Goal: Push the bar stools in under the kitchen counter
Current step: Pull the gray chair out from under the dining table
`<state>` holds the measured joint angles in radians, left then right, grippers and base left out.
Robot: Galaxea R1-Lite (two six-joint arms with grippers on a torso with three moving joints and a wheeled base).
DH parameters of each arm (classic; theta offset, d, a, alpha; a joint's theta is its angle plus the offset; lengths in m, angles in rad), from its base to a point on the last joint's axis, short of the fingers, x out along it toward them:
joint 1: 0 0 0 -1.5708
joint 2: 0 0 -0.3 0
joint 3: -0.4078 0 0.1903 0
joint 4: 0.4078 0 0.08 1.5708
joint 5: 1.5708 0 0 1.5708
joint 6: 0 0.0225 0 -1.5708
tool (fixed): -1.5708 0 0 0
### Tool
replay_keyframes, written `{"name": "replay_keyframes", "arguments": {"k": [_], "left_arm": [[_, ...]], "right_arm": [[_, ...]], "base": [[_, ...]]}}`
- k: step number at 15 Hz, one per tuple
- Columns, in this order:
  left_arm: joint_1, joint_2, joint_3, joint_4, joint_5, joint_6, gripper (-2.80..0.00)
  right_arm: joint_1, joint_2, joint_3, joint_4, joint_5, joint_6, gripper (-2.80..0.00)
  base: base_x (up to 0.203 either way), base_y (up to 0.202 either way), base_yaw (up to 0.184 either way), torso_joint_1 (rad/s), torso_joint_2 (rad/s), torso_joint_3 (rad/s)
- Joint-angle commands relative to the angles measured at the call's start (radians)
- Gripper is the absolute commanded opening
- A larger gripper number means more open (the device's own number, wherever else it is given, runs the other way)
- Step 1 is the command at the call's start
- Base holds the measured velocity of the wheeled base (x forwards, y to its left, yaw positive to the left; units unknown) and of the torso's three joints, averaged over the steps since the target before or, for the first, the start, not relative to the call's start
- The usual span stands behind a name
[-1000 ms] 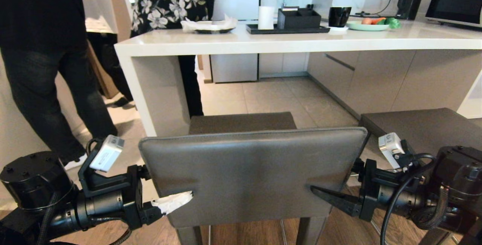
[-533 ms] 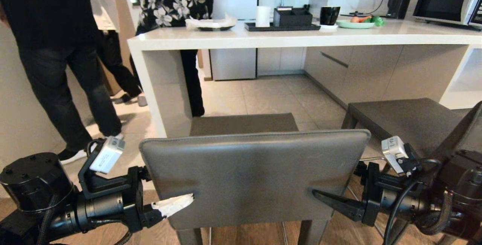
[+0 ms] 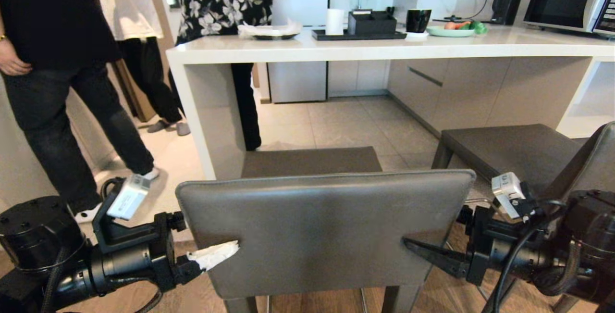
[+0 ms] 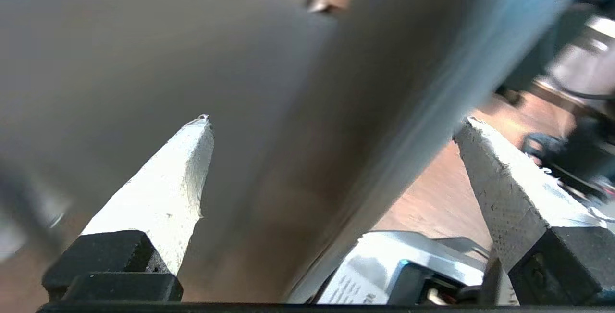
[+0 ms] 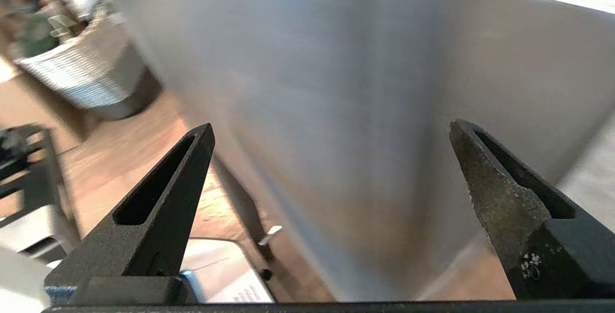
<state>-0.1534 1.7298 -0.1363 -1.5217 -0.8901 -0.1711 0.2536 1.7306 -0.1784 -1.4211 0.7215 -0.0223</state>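
Observation:
A dark grey bar stool fills the near middle of the head view, its backrest [image 3: 326, 226] turned toward me and its seat [image 3: 310, 161] pointing at the kitchen counter [image 3: 384, 49]. My left gripper [image 3: 214, 256] stands open astride the backrest's left edge, one white-taped finger against the near face. My right gripper [image 3: 425, 254] is open astride the right edge. The wrist views show the same backrest [image 4: 230, 87] [image 5: 312, 87] between the spread fingers of the left gripper [image 4: 331, 120] and the right gripper [image 5: 331, 130]. A second bar stool [image 3: 509, 147] stands at the right, short of the counter.
Three people [image 3: 53, 63] stand by the counter's left end panel [image 3: 206, 111]. On the counter are a black tray [image 3: 360, 35], a cup [image 3: 417, 19], a green plate [image 3: 451, 31] and a microwave [image 3: 569, 0]. A white woven basket [image 5: 81, 82] sits on the wooden floor.
The whole head view has shifted with the camera: the second stool now sits further left and the microwave shows more. Both grippers stay open on the backrest. The person at left has stepped.

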Motion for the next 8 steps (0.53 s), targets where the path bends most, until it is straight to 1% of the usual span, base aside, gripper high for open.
{"name": "replay_keyframes", "arguments": {"k": [1, 2, 3, 5, 8], "left_arm": [[0.099, -0.007, 0.046, -0.008, -0.022, -0.002, 0.0], [0.154, -0.023, 0.092, -0.008, -0.044, -0.003, 0.0], [0.195, -0.055, 0.133, -0.008, -0.062, -0.004, 0.0], [0.251, -0.143, 0.137, -0.002, -0.072, -0.008, 0.0], [0.292, -0.222, 0.136, 0.016, -0.065, -0.007, 0.0]], "right_arm": [[-0.085, -0.028, 0.043, -0.009, 0.042, -0.002, 0.0], [-0.12, -0.046, 0.083, -0.009, 0.09, -0.003, 0.0], [-0.146, -0.067, 0.121, -0.011, 0.112, -0.005, 0.0], [-0.206, -0.098, 0.17, -0.028, 0.125, -0.002, 0.0], [-0.291, -0.159, 0.18, -0.039, 0.153, 0.004, 0.0]], "base": [[0.0, 0.0, 0.0, 0.0, 0.0, 0.0], [0.0, 0.0, 0.0, 0.0, 0.0, 0.0], [0.0, 0.0, 0.0, 0.0, 0.0, 0.0], [0.0, 0.0, 0.0, 0.0, 0.0, 0.0], [0.0, 0.0, 0.0, 0.0, 0.0, 0.0]]}}
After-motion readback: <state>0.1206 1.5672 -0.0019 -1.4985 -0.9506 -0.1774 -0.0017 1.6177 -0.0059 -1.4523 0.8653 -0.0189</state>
